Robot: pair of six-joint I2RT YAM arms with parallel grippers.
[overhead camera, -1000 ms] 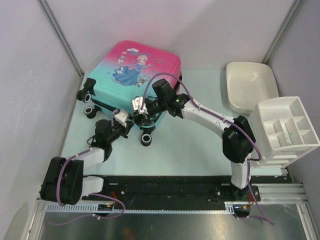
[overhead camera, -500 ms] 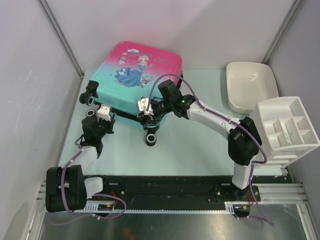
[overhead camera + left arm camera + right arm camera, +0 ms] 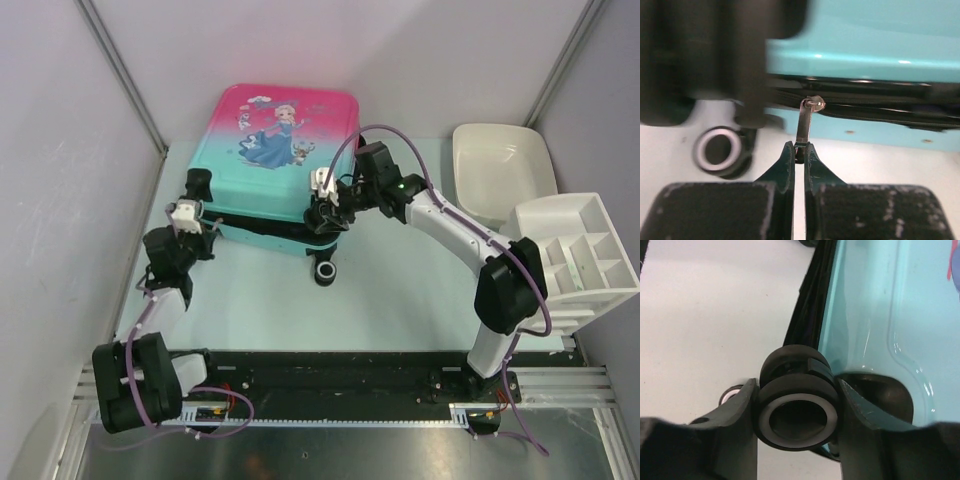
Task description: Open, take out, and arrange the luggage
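luggage (image 3: 270,165) flat, print up, 12 o'clock on surface (image 3: 400,290) | left end effector (image 3: 799,150) pinching zip pull (image 3: 805,120), luggage's 8 o'clock corner | right end effector (image 3: 797,412) clamped on wheel (image 3: 796,390), 5 o'clock corner

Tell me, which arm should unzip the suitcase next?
Left. The left gripper pinches the zipper pull of the suitcase, so it looks ready to drag it along. The right gripper grips a wheel, probably steadying the case.

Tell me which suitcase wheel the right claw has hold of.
The black wheel with a pale ring at the pink-to-teal luggage's near right corner, pinched between the right claw's fingers; the lower wheel sits free.
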